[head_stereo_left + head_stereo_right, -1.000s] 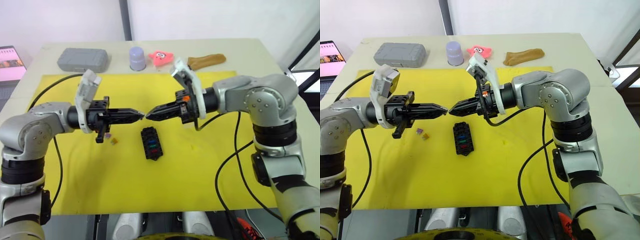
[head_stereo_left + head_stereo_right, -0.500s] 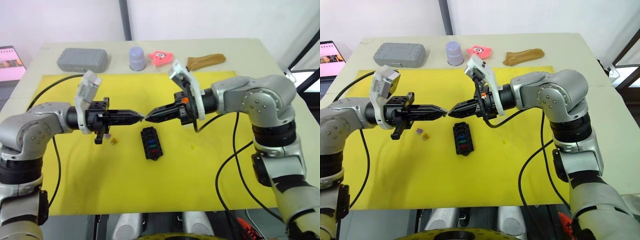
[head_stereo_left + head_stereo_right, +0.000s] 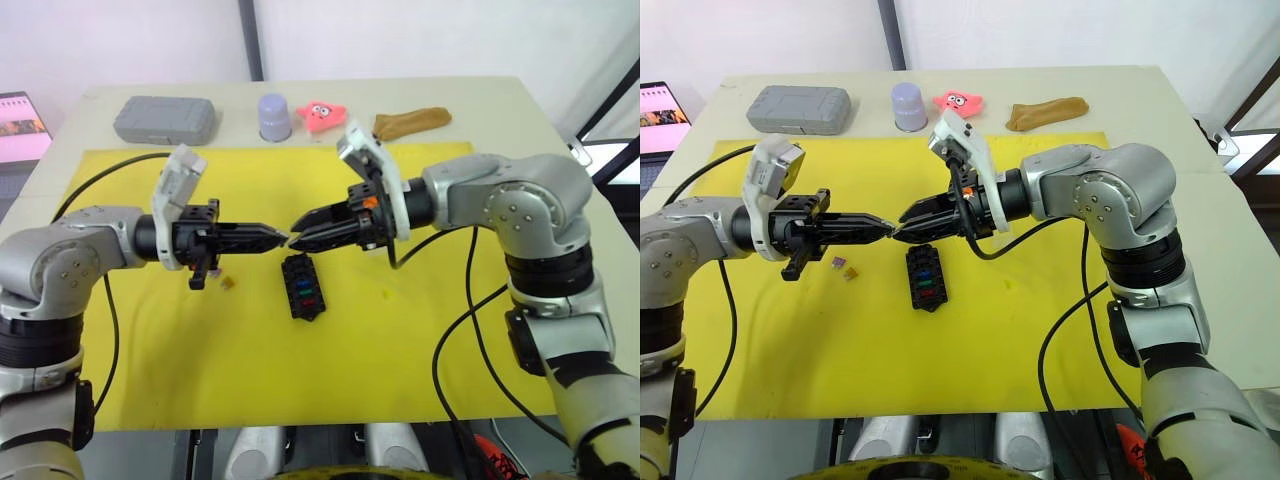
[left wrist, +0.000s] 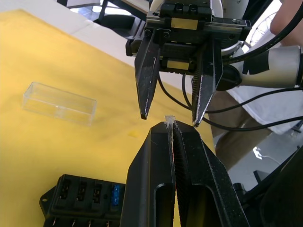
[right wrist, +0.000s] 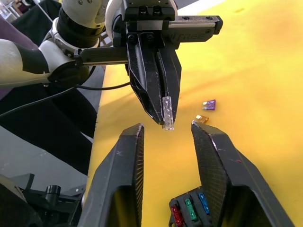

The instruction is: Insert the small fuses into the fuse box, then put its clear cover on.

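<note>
Right claw (image 3: pixel 297 232) now partly open; left claw (image 3: pixel 281 236) still pinching clear-grey fuse (image 5: pixel 167 112).

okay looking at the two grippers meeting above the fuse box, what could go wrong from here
1. The left gripper pinches the clear-grey fuse only by its end, so the open right gripper could knock it loose while closing.
2. A dropped fuse might land beside the fuse box, on the yellow mat.
3. The fingertips might collide.

A pale table (image 3: pixel 500 100) carries a yellow mat (image 3: pixel 330 370) across its near part. Beyond the mat, directly on the tabletop, lie a grey case (image 3: pixel 166 119), a lavender cup (image 3: pixel 274 117), a pink toy (image 3: pixel 322 115) and a brown lump (image 3: pixel 412 122).
</note>
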Controlling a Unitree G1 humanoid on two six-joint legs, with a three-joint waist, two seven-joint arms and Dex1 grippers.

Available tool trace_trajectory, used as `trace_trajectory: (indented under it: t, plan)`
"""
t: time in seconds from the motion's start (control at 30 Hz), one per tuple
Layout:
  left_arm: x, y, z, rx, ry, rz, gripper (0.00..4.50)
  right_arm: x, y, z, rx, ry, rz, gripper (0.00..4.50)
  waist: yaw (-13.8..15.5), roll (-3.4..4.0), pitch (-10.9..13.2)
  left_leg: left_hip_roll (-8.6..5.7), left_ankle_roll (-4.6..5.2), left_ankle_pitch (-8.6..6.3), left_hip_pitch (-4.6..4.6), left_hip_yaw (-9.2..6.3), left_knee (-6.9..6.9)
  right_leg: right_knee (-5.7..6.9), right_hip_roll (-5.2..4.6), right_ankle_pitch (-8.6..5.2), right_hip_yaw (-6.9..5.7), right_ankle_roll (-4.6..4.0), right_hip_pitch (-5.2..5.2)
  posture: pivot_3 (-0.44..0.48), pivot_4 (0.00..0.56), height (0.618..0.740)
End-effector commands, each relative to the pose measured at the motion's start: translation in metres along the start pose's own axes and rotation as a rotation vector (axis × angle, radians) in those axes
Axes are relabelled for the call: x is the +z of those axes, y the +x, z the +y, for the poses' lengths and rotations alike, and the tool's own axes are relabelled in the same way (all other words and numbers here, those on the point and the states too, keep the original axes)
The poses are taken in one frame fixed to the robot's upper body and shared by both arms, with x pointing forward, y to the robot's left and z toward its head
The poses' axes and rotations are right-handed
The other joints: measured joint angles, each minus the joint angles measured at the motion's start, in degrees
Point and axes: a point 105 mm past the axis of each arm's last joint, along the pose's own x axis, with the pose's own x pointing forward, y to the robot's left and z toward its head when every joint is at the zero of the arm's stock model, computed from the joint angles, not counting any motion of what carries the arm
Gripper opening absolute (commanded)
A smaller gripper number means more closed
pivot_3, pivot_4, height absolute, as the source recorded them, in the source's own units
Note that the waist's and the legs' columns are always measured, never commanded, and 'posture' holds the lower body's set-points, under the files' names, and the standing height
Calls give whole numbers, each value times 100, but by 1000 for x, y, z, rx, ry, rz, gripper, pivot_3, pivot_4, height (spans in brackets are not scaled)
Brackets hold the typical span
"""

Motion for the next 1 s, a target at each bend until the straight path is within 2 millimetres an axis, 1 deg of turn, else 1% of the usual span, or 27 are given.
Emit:
trace_trajectory:
  t: [0.03, 0.3, 0.33, 0.37, 0.4, 0.43, 1.0]
  plan:
    - [9, 1, -7, -25, 47, -13, 0, 11, -3, 7, 23, -27, -32, 1743, 0, 0, 0, 0, 0, 0, 0, 0, 0, 0, 0, 0, 0, 0, 0, 0, 150, 731]
    - [8, 2, -8, -32, 50, -10, 0, 11, -3, 9, 33, -20, -35, 1743, 0, 0, 0, 0, 1, 0, 0, 0, 0, 0, 0, 0, 0, 0, 0, 0, 150, 731]
    - [8, 2, -8, -34, 49, -8, 0, 11, -3, 9, 35, -19, -36, 1205, 0, 0, 0, 0, 0, 0, 0, 0, 0, 0, 0, 0, 0, 0, 0, 0, 150, 731]
    - [8, 2, -8, -34, 49, -8, 0, 11, -3, 9, 36, -19, -36, 879, 1, 0, 0, 0, 0, 0, 0, 0, 0, 0, 0, 0, 0, 0, 0, 0, 150, 731]
    - [7, 2, -8, -35, 49, -7, 0, 11, -2, 9, 36, -18, -36, 363, 1, 0, 0, 0, 1, 0, 0, 0, 0, 0, 0, 0, 0, 0, 0, 0, 150, 731]
    - [7, 2, -8, -36, 49, -8, 0, 11, -2, 9, 36, -17, -34, 64, 0, 0, 0, 0, 1, 0, 0, 0, 0, 0, -1, 0, 0, 0, 0, 0, 150, 731]
    - [3, 2, -9, -39, 42, 16, 0, 13, -1, 11, 47, -4, -34, 64, 0, 0, 0, 0, 1, 0, 0, 0, 0, 0, 0, 0, 0, 0, 0, 0, 150, 731]
